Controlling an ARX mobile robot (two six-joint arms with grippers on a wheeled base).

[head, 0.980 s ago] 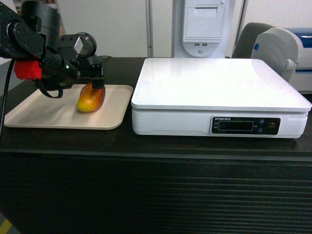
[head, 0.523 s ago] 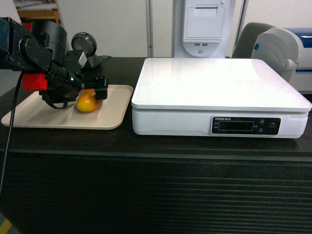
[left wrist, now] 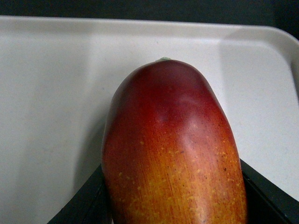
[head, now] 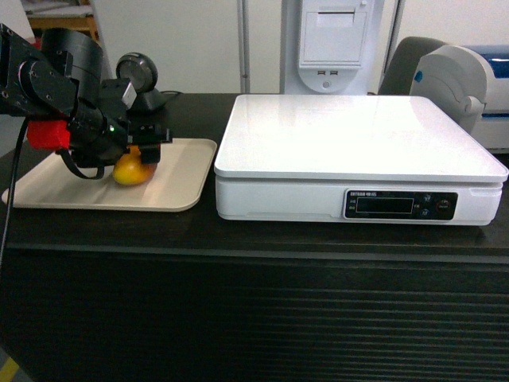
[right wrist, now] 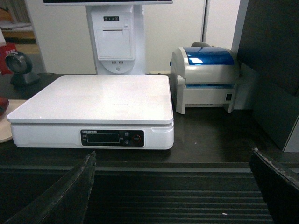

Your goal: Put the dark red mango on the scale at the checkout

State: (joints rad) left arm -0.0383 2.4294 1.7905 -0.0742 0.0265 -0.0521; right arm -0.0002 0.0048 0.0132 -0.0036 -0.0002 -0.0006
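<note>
The dark red mango (left wrist: 173,149) lies on the beige tray (head: 179,187) at the left of the checkout (head: 254,318), and in the head view only its orange-yellow end shows below the left gripper (head: 143,150), the rest hidden behind the black arm. In the left wrist view the fruit fills most of the picture, red end with a small green stem nub pointing away, its near end cut off at the bottom edge; a black finger (left wrist: 81,200) sits against each flank, so the fingers pinch the mango from both sides while it appears to rest on the tray. The right gripper (right wrist: 173,191) is out of the head view; its own camera shows two dark fingers far apart at the bottom corners, spread with nothing between them, low in front of the counter's ribbed face. The scale (head: 350,143) stands just right of the tray, a narrow strip of dark counter between them, its white platform bare and its black display panel facing near. Behind it rise a white receipt printer stand (head: 334,44) and, far right, a grey label printer (right wrist: 205,77) with a blue lid. A small round black scanner (head: 137,76) sits on the counter behind the tray.
</note>
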